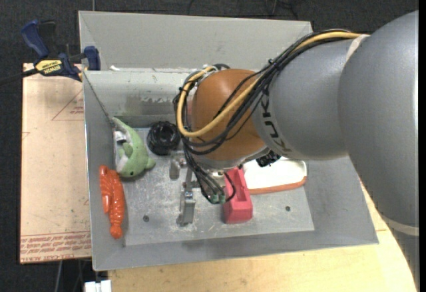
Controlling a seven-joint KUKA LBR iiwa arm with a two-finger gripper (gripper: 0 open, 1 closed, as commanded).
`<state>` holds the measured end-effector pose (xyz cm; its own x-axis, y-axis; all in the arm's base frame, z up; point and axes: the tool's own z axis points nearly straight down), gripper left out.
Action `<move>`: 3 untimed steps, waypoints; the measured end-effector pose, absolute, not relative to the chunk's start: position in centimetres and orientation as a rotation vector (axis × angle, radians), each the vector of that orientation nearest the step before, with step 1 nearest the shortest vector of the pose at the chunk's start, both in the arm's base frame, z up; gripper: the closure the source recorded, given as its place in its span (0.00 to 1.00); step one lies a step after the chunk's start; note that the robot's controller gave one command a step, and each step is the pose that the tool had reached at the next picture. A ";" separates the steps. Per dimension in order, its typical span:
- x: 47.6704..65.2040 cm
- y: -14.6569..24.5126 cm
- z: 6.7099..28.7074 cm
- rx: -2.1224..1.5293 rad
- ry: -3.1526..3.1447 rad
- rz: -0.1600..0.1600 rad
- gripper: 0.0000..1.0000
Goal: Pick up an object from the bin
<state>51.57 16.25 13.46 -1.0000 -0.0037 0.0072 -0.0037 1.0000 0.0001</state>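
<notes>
As the arm [333, 98] bends down from the right, its claw [186, 209], width untellable, hangs beside the pink block [237, 205].

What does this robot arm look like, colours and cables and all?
A thick, rounded grey arm with black lettering, an orange dome cover at the wrist, yellow and black cables looped over it, and a slim metal gripper below.

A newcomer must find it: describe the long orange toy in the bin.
Start at the grey metal bin and find its wall at the view's left. Along that wall's near end lies the orange toy, just below a pale green lump. It alone is long, narrow and knobbly.
</notes>
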 end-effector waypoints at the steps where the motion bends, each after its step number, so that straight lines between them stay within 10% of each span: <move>1: 51.8 16.1 13.9 -0.001 -3.141 -0.002 0.00; 2: 53.9 12.3 7.3 0.217 -3.129 -0.002 0.00; 3: 54.4 11.4 7.4 -0.461 -3.105 -0.004 0.00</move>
